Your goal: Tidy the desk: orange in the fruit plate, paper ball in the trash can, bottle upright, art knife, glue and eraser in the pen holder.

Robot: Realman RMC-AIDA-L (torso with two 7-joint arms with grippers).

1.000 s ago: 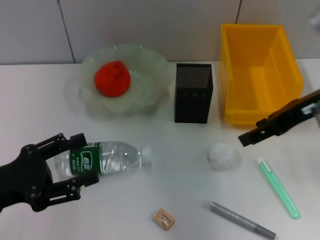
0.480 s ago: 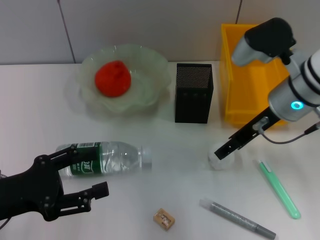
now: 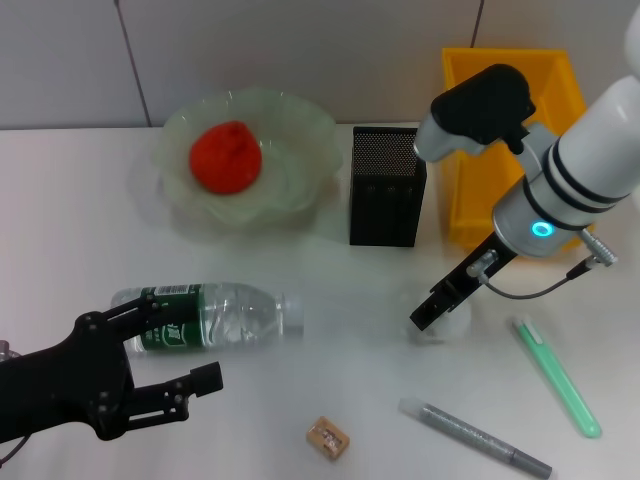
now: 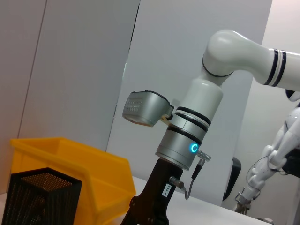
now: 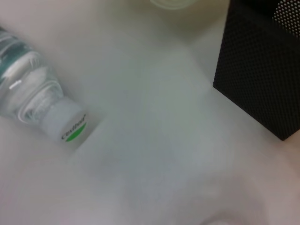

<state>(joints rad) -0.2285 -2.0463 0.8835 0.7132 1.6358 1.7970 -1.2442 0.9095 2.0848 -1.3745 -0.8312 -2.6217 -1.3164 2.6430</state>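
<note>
White table (image 3: 80, 220) carries: fruit plate (image 3: 300, 185), pen holder (image 3: 387, 190), trash can (image 3: 470, 190), bottle (image 3: 215, 315) lying flat, paper ball (image 3: 448, 322), eraser (image 3: 328, 437), green art knife (image 3: 558, 375), grey glue stick (image 3: 475, 438).

Bright even overhead light, soft faint shadows, right wrist view blurred close up, head view mostly crisp

From my right wrist I see the bottle (image 5: 35, 91) lying on its side at the left edge, white cap (image 5: 67, 125) pointing toward centre. The pen holder (image 5: 262, 70) fills the upper right corner, well apart.
</note>
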